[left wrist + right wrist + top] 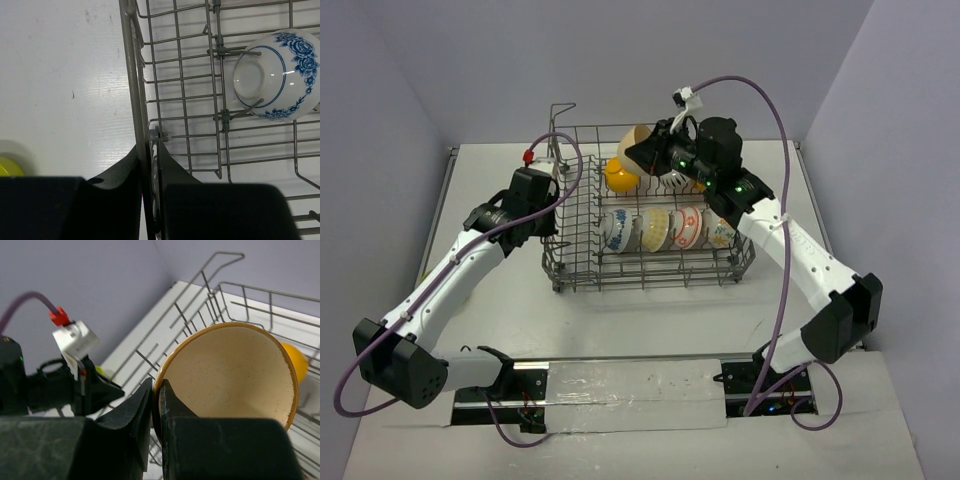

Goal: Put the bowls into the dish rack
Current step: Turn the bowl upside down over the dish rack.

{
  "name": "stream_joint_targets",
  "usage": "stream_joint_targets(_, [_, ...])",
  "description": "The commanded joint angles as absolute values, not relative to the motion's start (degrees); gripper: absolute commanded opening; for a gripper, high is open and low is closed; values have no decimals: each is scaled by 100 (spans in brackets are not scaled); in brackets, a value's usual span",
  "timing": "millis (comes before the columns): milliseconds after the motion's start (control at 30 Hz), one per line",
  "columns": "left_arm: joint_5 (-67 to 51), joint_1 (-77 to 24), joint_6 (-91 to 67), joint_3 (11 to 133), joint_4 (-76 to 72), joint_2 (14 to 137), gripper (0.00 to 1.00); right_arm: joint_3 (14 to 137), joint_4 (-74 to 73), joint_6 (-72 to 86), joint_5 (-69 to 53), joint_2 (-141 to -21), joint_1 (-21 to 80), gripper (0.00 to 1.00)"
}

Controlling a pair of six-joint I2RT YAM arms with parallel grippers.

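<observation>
The grey wire dish rack (582,262) stands mid-table. My right gripper (647,156) is shut on the rim of a tan bowl (635,143) and holds it tilted above the rack's back row; the wrist view shows the jaws pinching the rim of this bowl (230,375). An orange-yellow bowl (619,180) sits in the rack just below it. A blue-patterned bowl (616,230), a pale striped one (653,228) and a red-and-white one (687,228) stand in the front row. My left gripper (551,222) is shut on the rack's left wall wire (131,75).
A further patterned bowl (721,233) stands at the right end of the front row. A lime green sliver (4,167) shows on the table left of the rack. The rack's raised handle (560,115) is at its back left corner. Walls close in behind and on both sides.
</observation>
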State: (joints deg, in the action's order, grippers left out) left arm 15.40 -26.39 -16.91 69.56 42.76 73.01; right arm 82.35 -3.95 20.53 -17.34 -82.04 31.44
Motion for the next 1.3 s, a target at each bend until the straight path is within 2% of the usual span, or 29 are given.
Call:
stream_joint_targets(0, [1187, -2628, -1468, 6891, 4096, 7181, 11, 8841, 887, 2689, -1917, -8436, 3129, 0])
stream_joint_targets(67, [1160, -2628, -1415, 6847, 4113, 7102, 4, 9016, 1063, 2856, -1785, -8718, 3138, 0])
stream_joint_targets(167, [1108, -2672, -1336, 6733, 4052, 6926, 0, 9149, 1221, 3040, -1714, -9035, 3138, 0])
stream_joint_targets(633, [782, -2883, -1345, 6232, 3824, 6399, 0, 8859, 2768, 4288, -1618, -9922, 3199, 0])
stream_joint_targets(1267, [835, -2883, -1538, 5186, 2927, 6065, 0, 8947, 3682, 5572, -1055, -10995, 3761, 0])
